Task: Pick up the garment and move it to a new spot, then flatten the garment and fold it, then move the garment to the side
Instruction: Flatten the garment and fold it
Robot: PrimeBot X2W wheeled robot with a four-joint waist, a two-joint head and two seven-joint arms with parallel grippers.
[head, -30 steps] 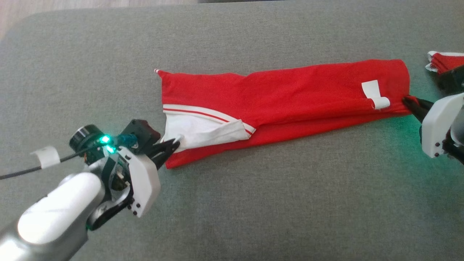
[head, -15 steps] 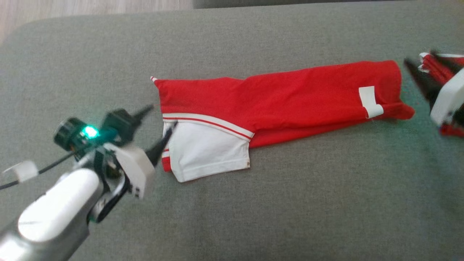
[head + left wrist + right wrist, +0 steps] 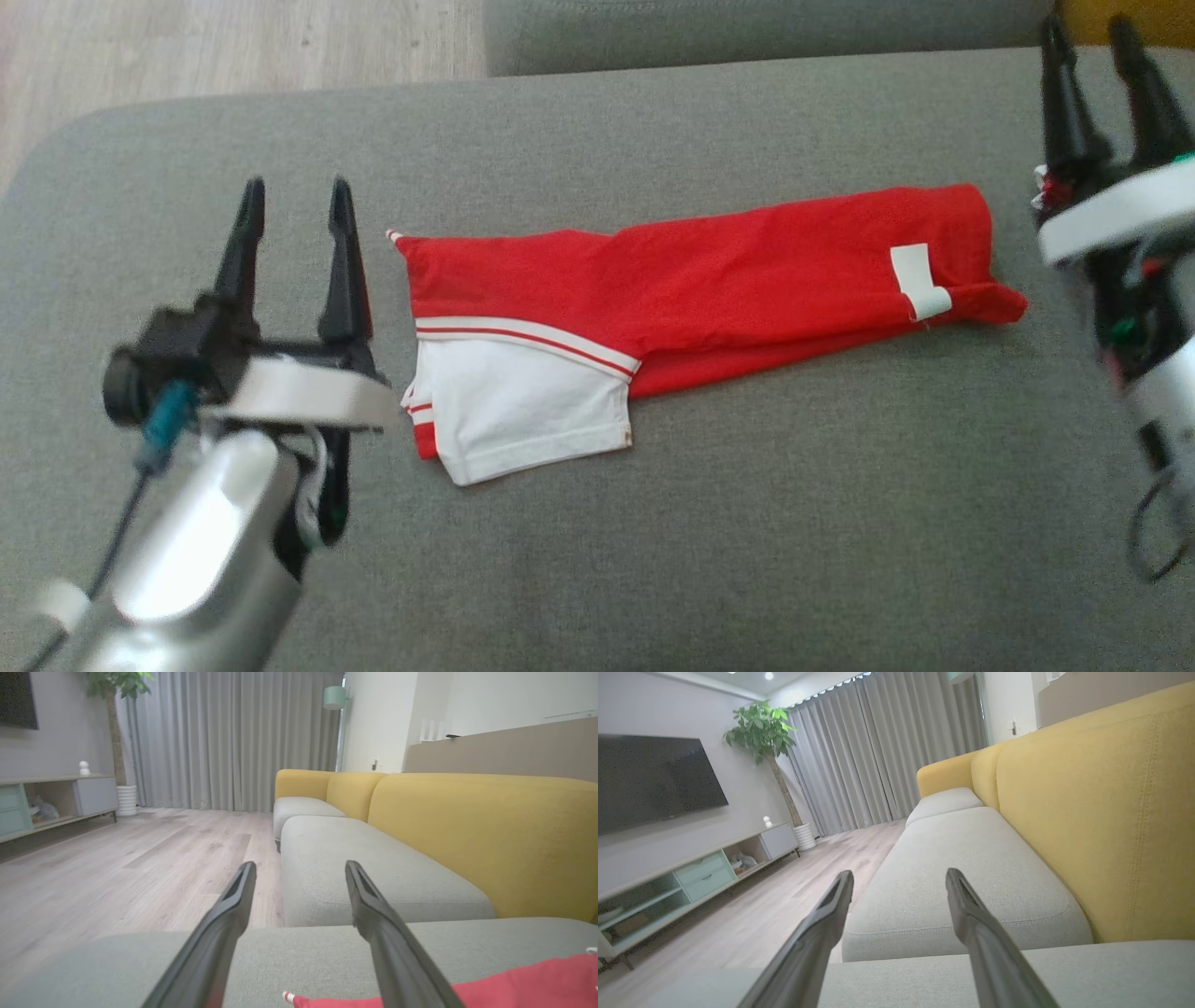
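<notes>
While the red-and-white garment (image 3: 709, 271) lies folded in a long strip across the middle of the grey sofa cushion (image 3: 653, 523), the left pincer (image 3: 296, 191) stands just beside its left end, fingers spread wide and empty, and the right pincer (image 3: 1088, 28), equally wide and empty, stands near its right end.

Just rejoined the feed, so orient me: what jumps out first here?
A long red garment with a white sleeve lies folded lengthwise across the grey cushion. The left tool stands open beside its sleeve end, the right tool open past the other end; neither holds it.
</notes>
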